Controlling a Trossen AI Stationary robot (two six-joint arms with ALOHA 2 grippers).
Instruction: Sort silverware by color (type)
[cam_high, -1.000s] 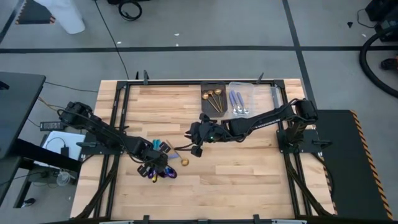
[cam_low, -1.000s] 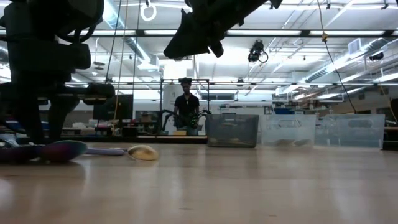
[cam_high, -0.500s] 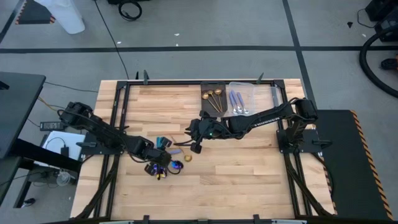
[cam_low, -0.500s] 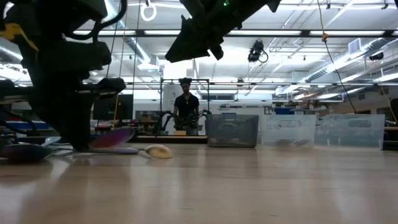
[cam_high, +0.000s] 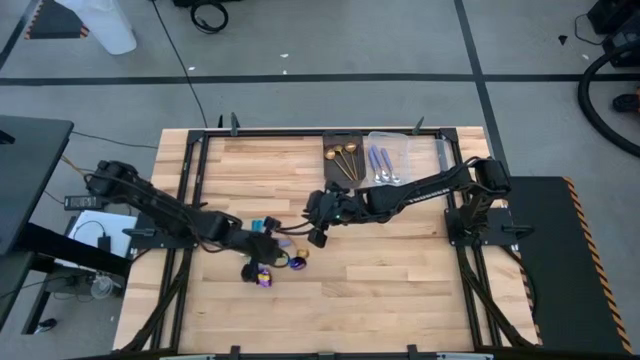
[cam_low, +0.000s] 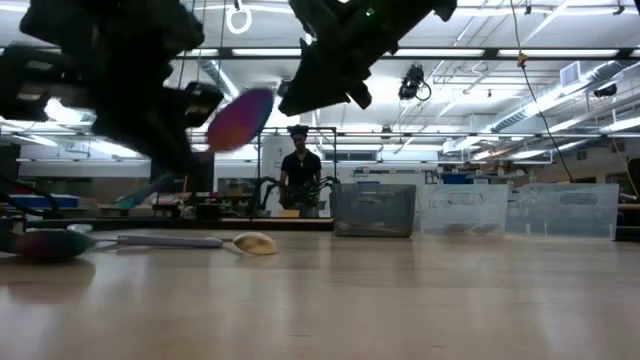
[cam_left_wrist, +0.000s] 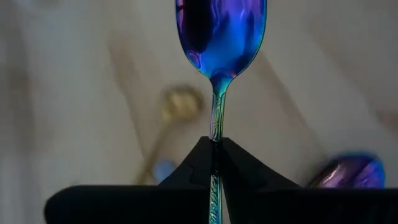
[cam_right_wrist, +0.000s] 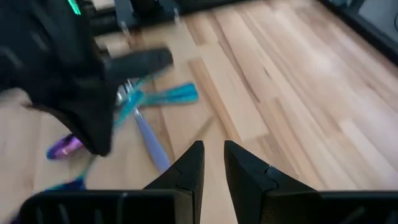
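My left gripper (cam_left_wrist: 215, 157) is shut on an iridescent purple-rainbow spoon (cam_left_wrist: 221, 31), which the low view shows raised above the table (cam_low: 240, 118). In the high view this gripper (cam_high: 263, 241) is left of centre, among loose silverware. A gold spoon (cam_high: 300, 262) and a purple spoon (cam_high: 262, 278) lie flat on the wood, and teal pieces (cam_right_wrist: 174, 94) lie beside them. My right gripper (cam_right_wrist: 213, 163) hovers a little open above the table's middle (cam_high: 318, 236), touching nothing. My left gripper pinches the rainbow spoon's slim handle (cam_left_wrist: 216, 124) between its two fingertips (cam_left_wrist: 198, 158), partway down from the bowl. The fingers lie along the handle, and the bowl sticks out ahead of them. The spoon is lifted clear of the table and tilts upward.
A dark tray (cam_high: 343, 158) with gold spoons and a clear tray (cam_high: 388, 158) with blue and silver pieces stand at the far edge. Bare wood lies toward the near and right sides. A person (cam_low: 300, 175) stands well behind the table.
My left gripper has risen and moved toward the far edge and slightly right, carrying the rainbow spoon. The spoon's bowl was near the table and is now lifted clear and tilted up. The gold spoon has slid a little to the right.
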